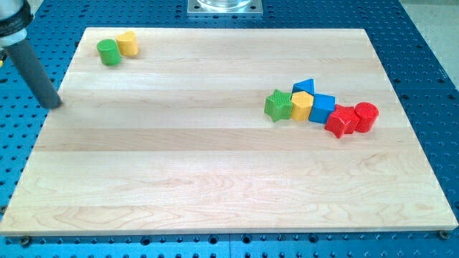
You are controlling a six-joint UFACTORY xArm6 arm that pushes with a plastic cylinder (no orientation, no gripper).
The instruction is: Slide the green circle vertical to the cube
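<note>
Eight small blocks lie on one wide pale wooden surface (215,165), which rests on a blue perforated bench (430,64). At the far edge, a grey metal base (224,6) shows in part. A dark rod (32,68) slants down at the far left; my tip (51,104) is right at the surface's left edge, well apart from every block. No claw is fitted, so nothing is spread or pinched.

Six blocks and two more form two groups. On the right, a touching row runs from left to right: green star (278,105), yellow block (301,105), blue cube (323,108), red star-like block (340,121) and red cylinder (365,116). A blue triangle (304,87) sits just behind the yellow block, on its far side.

At the far left corner, the green circle (109,51) stands touching a second yellow block (128,43), which lies to its right and slightly farther. The green circle is well apart from the blue cube, far to its left, and nearer to my tip than any other block.
</note>
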